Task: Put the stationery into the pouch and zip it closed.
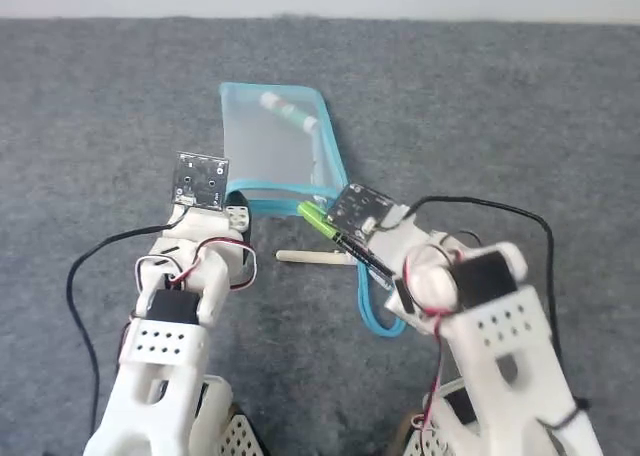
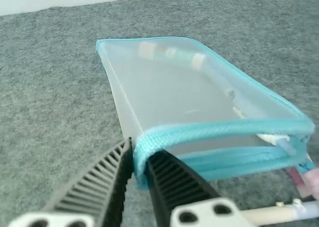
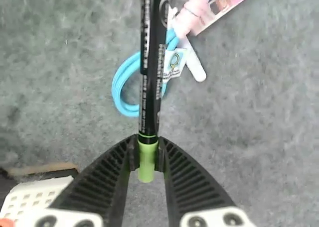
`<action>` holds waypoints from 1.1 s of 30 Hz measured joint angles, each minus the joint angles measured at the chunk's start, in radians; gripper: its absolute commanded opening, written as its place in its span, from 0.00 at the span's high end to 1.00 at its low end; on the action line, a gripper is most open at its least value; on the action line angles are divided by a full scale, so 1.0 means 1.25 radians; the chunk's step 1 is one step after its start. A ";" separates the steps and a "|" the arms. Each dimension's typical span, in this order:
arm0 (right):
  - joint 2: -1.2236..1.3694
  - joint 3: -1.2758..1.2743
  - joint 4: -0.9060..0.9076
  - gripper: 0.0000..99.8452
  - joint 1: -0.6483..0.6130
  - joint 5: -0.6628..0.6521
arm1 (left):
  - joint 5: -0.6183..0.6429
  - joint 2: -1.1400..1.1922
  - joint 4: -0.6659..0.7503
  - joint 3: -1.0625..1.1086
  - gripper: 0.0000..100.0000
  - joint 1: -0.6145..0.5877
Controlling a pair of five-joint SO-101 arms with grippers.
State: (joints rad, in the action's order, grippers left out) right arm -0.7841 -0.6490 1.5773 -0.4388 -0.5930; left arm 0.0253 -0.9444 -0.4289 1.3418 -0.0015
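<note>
While my left gripper (image 2: pixel 138 153) pinches the pouch (image 2: pixel 169 92) at its teal mouth, my right gripper (image 3: pixel 146 146) clamps a green-ended black marker (image 3: pixel 151 62) beside that mouth; I can't read its print. Cream stick (image 1: pixel 310 257) just outside.

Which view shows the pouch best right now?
Left wrist view: the pouch lies close, its zip edge pinched between the fingers of the left gripper. The high view looks down on it, near edge partly hidden; the right wrist view catches its blue strap.

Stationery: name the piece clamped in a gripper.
The green-ended black pen, in the right gripper; the beige stick lies on the table, the white-and-green one inside the pouch.
</note>
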 measured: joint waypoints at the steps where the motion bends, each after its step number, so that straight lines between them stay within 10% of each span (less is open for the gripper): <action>1: 0.025 0.000 -0.017 0.99 0.000 0.000 | 0.000 0.000 0.000 0.000 0.99 0.007; 25: 0.707 0.529 -0.044 0.99 -0.002 0.241 | -0.160 0.000 0.006 0.047 0.99 0.205; 33: 0.773 0.658 -0.011 0.82 -0.005 0.258 | -0.168 0.000 0.009 0.045 0.99 0.206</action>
State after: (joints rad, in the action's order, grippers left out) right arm 0.1826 0.1734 1.5635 -0.4450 -0.2708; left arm -0.1849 -0.9444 -0.4181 1.3986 0.2562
